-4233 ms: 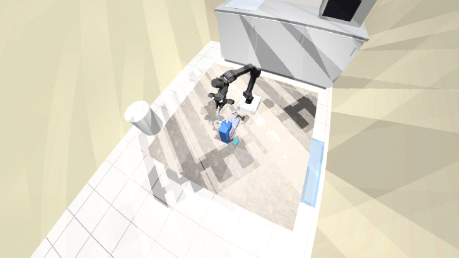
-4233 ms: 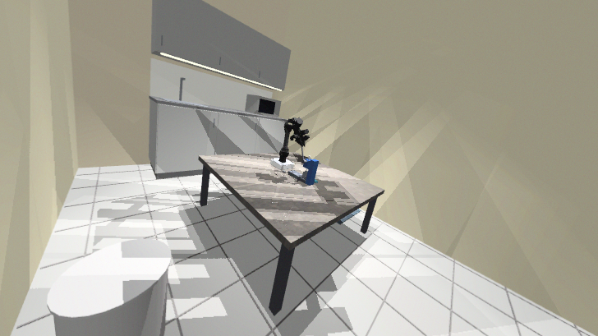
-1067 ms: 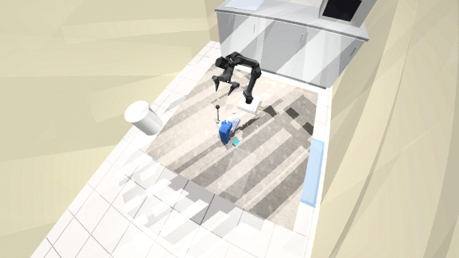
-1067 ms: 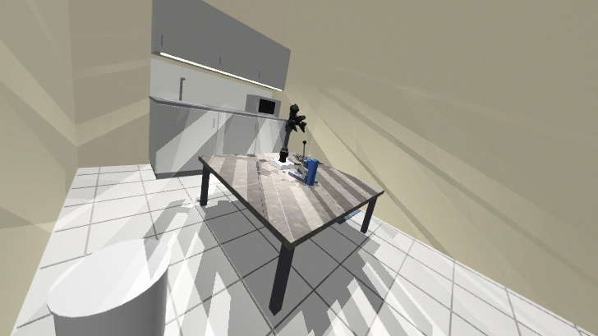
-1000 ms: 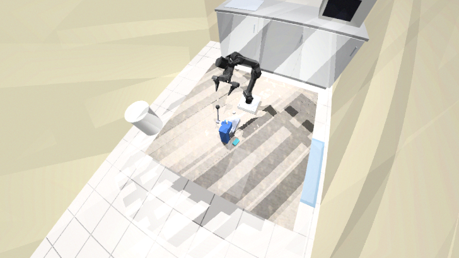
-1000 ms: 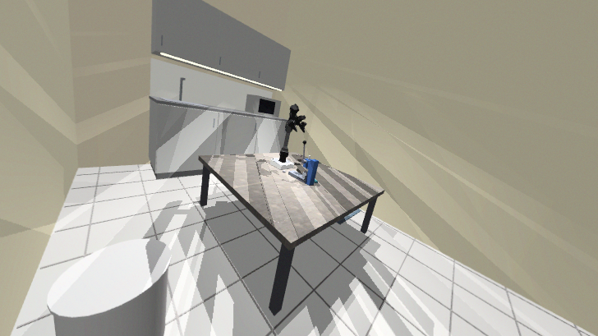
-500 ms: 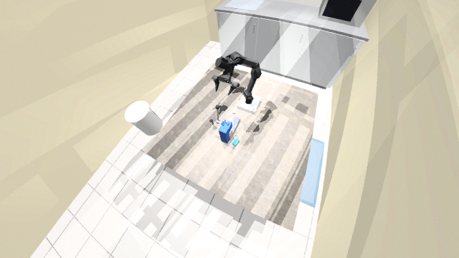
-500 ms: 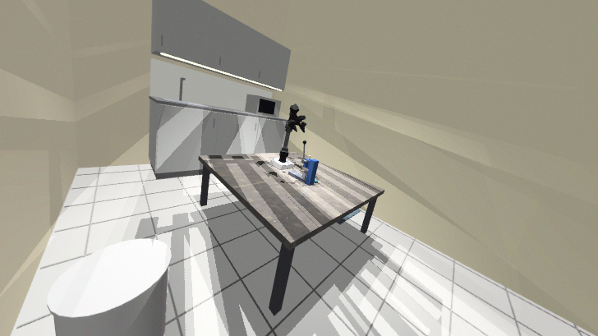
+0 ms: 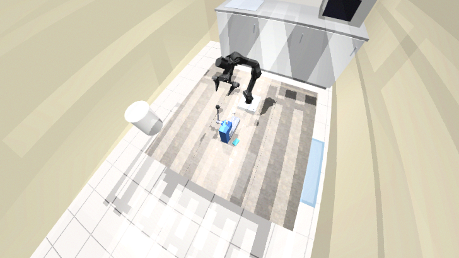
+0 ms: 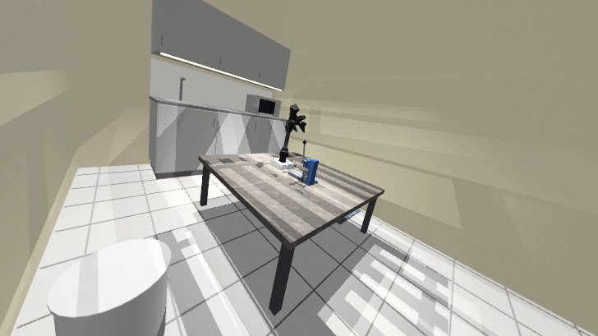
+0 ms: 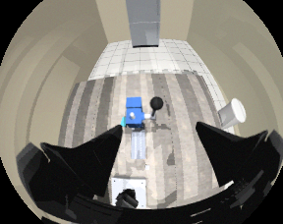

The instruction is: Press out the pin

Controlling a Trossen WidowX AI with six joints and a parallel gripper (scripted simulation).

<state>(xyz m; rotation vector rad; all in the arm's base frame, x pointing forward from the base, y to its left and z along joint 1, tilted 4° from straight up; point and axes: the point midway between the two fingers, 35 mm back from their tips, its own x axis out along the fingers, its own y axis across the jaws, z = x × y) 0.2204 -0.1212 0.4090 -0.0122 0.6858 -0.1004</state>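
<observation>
The blue press (image 9: pixel 224 135) (image 10: pixel 311 172) (image 11: pixel 134 104) stands on the table. Its pale bed (image 9: pixel 234 124) (image 10: pixel 295 173) (image 11: pixel 139 145) extends toward the arm's base. The lever's black knob (image 9: pixel 217 106) (image 10: pixel 304 142) (image 11: pixel 156 103) is up, on a rod beside the press. A small cyan object (image 9: pixel 236 142) (image 11: pixel 123 121) lies at the press's other side; I cannot tell if it is the cup. A tiny whitish piece (image 9: pixel 233 113) (image 11: pixel 147 167) is near the bed's arm-side end; its identity is unclear. My gripper (image 9: pixel 222 92) (image 10: pixel 299 131) (image 11: pixel 160 127) is open and empty, raised high, away from the lever. Block, pin and punch cannot be made out.
The arm's white base plate (image 9: pixel 243 106) (image 10: pixel 276 164) (image 11: pixel 140 185) is on the table (image 9: pixel 270 173) (image 10: pixel 264 200) (image 11: pixel 184 98), near the bed. A white bin (image 9: pixel 144 117) (image 10: pixel 110 287) (image 11: pixel 231 114) stands on the floor. A counter (image 9: pixel 287 21) with a microwave (image 9: pixel 342 7) is behind the arm.
</observation>
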